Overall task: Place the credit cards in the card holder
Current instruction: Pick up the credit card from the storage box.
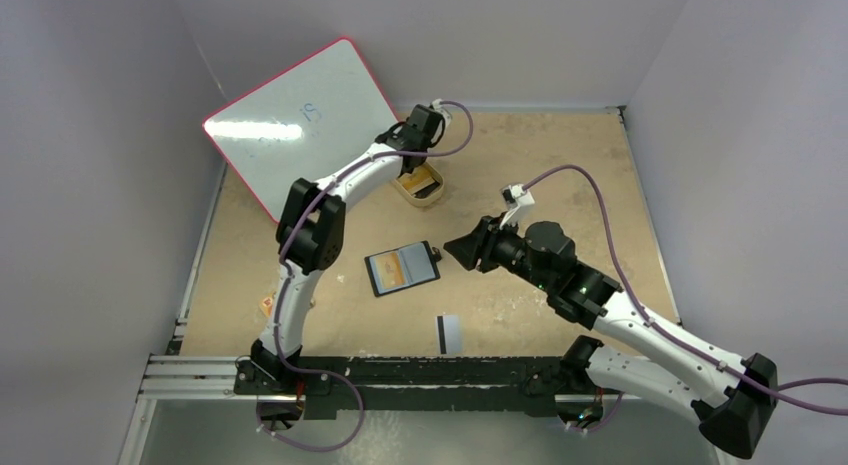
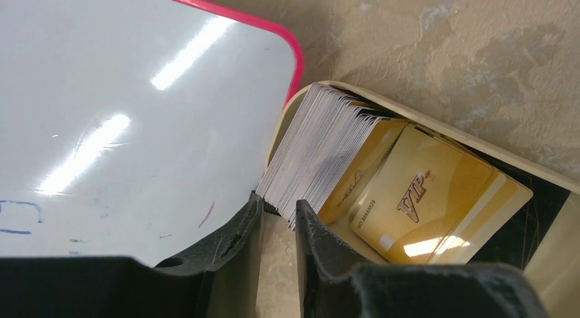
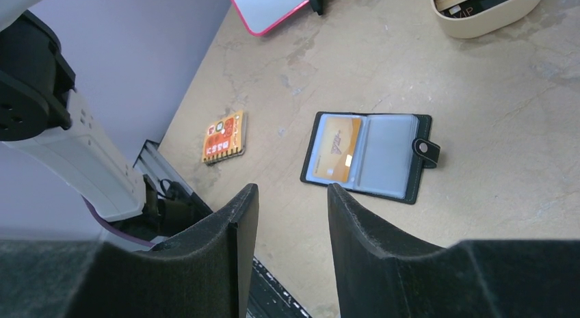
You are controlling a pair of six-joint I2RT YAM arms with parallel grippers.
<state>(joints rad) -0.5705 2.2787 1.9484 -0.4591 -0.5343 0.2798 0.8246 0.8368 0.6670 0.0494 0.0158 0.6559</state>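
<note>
**Top view and both wrist views.** The left gripper (image 2: 279, 219) is at the tan tray (image 3: 482, 22), on the far side of the worktop (image 1: 560, 155) and just beside the pink-edged whiteboard (image 1: 300, 115). Its fingers are narrowly parted at the lower corner of the card stack (image 2: 321, 150), which stands on edge in the tray. Whether they pinch a card cannot be told. A gold card (image 2: 427, 195) marked VIP lies tilted against the stack in the same tray.

The holder (image 1: 402, 268) lies open and flat at mid-worktop, with its snap tab (image 3: 425, 148) toward the right arm. An orange-gold card (image 3: 333, 148) sits in the pocket away from the tab, and the pocket next to the tab shows grey-blue. The right gripper (image 3: 293, 189) hovers near the tab side of the holder, its fingers moderately apart with nothing between them.

A striped card (image 1: 449, 332) lies alone close to the near edge, apart from the holder. A small orange board (image 3: 224, 137) lies on the left of the worktop.
</note>
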